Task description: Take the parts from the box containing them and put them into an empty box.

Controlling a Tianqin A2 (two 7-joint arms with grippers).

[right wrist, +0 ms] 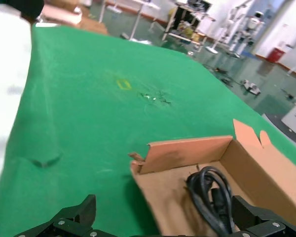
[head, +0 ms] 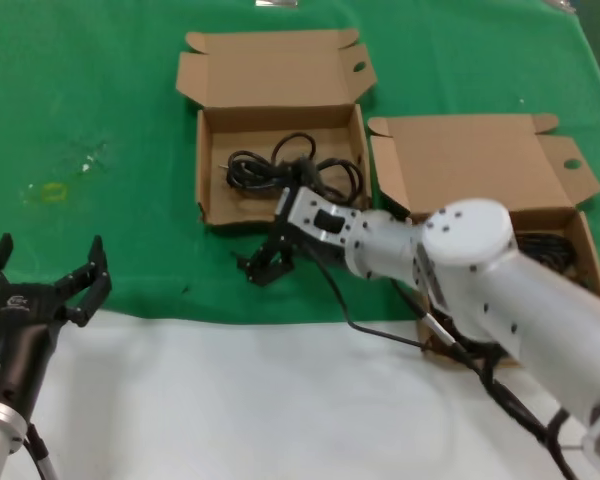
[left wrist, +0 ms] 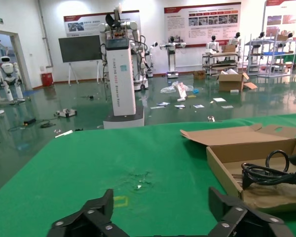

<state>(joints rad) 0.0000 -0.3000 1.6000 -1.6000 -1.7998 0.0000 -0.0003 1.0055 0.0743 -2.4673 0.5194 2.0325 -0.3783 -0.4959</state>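
Observation:
Two brown cardboard boxes lie open on the green cloth. The left box holds a coiled black cable, also seen as a cable in the right wrist view and a cable in the left wrist view. The right box holds dark parts, mostly hidden behind my right arm. My right gripper hovers open at the front edge of the left box, holding nothing. My left gripper waits open at the near left.
The green cloth covers the far part of the table, and a white strip runs along the near edge. A small yellow mark sits on the cloth at the left. The arm's own black cord trails over the white strip.

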